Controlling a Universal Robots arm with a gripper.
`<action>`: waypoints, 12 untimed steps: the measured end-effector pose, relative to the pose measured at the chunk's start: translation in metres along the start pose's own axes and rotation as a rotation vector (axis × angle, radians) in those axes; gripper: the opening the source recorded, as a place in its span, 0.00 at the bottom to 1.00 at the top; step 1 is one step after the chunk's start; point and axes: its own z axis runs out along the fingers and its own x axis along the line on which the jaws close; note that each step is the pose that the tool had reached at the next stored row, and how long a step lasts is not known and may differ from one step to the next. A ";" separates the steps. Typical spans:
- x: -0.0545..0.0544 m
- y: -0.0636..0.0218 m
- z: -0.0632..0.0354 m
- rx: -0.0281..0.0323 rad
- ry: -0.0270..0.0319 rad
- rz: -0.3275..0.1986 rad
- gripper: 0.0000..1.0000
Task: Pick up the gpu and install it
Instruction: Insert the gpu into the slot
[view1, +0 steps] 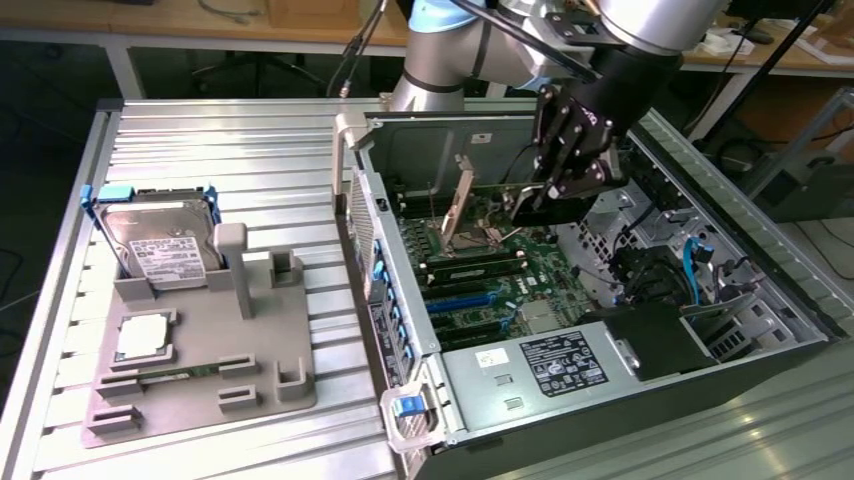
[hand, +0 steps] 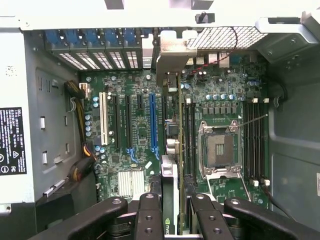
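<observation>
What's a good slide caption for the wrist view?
Gripper clamped on the slim green gpu with silver metal bracket, held edge-on above the green motherboard inside the open computer case.

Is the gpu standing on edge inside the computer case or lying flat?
On edge. The gpu stands upright over the motherboard, clamped between the fingers of the gripper, its silver bracket toward the case's rear wall.

Inside the open computer case (view1: 747, 330), the gripper (view1: 554, 200) with the gpu (view1: 467, 195) between its fingers has free room above the motherboard (hand: 135, 145), hemmed by drive cage (view1: 667, 270) at three o'clock and rear wall (view1: 387, 260) at nine.
</observation>
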 end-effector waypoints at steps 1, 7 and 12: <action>0.000 0.0000 0.0006 0.0000 -0.0009 0.000 0.27; 0.000 -0.0001 0.0015 -0.0002 -0.0055 0.000 0.27; 0.000 -0.0002 0.0034 0.0004 -0.0138 -0.001 0.27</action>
